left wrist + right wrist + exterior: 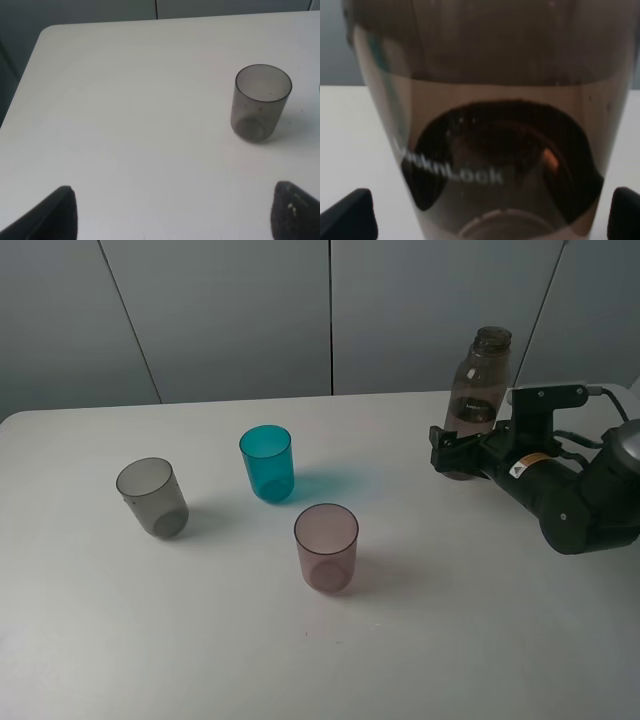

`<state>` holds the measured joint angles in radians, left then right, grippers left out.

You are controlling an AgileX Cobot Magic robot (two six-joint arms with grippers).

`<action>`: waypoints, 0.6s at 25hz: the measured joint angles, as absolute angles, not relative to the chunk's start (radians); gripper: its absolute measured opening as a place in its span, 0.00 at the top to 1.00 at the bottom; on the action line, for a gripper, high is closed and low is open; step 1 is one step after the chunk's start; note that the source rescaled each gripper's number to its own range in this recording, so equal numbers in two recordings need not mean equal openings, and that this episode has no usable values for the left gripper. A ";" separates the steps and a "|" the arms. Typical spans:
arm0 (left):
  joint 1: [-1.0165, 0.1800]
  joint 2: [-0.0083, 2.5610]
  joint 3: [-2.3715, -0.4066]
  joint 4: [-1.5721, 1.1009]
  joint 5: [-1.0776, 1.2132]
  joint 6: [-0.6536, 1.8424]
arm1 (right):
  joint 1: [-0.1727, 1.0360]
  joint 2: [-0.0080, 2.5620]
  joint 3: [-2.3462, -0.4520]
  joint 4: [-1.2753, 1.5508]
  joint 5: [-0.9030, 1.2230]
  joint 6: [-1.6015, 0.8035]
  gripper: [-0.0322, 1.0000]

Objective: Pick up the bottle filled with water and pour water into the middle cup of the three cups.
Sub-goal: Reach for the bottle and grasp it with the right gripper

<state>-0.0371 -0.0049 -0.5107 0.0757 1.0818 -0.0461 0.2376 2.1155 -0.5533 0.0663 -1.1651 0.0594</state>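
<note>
Right claw (457, 454) is at the bottle (486, 380), jaws spread wide with the bottle's lower body sitting between them. From the right wrist camera, the black fingertips (347, 215) sit out at the edges, a sliver of table showing between each one and the bottle wall. So nothing is clamped: the claw is apart, not gripping.

The bottle fills that view: smoky brown plastic, a dark label with white lettering, a level line running across it. In the high view it stands upright at the far right of the white table (420, 640), neck open at the top. The edge of its base shows below the claw, so I can tell that it touches the table.

Over to the cups, all three upright and apart from one another. The teal cup (267, 462) sits towards the back, well apart from the bottle and to its left. The grey cup (152, 497) is further left. The pink cup (326, 546) stands nearer the camera, a little right of the teal cup.

Left claw (172, 215) shows only in its own wrist camera. Its two dark fingertips are wide apart with bare table between them, holding nothing, and the grey cup stands ahead of it.
</note>
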 joint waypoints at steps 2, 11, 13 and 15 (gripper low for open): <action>-0.037 -0.005 -0.511 0.076 1.082 -0.046 | 0.238 2.116 -0.562 0.071 -1.165 0.059 0.00; -0.037 -0.005 -0.511 0.076 1.082 -0.046 | 0.238 2.170 -0.599 0.097 -1.168 0.059 0.00; -0.037 -0.005 -0.511 0.076 1.082 -0.046 | 0.238 2.176 -0.604 0.097 -1.166 0.059 0.00; -0.037 -0.005 -0.511 0.076 1.082 -0.046 | 0.238 2.176 -0.610 0.097 -1.169 0.054 0.00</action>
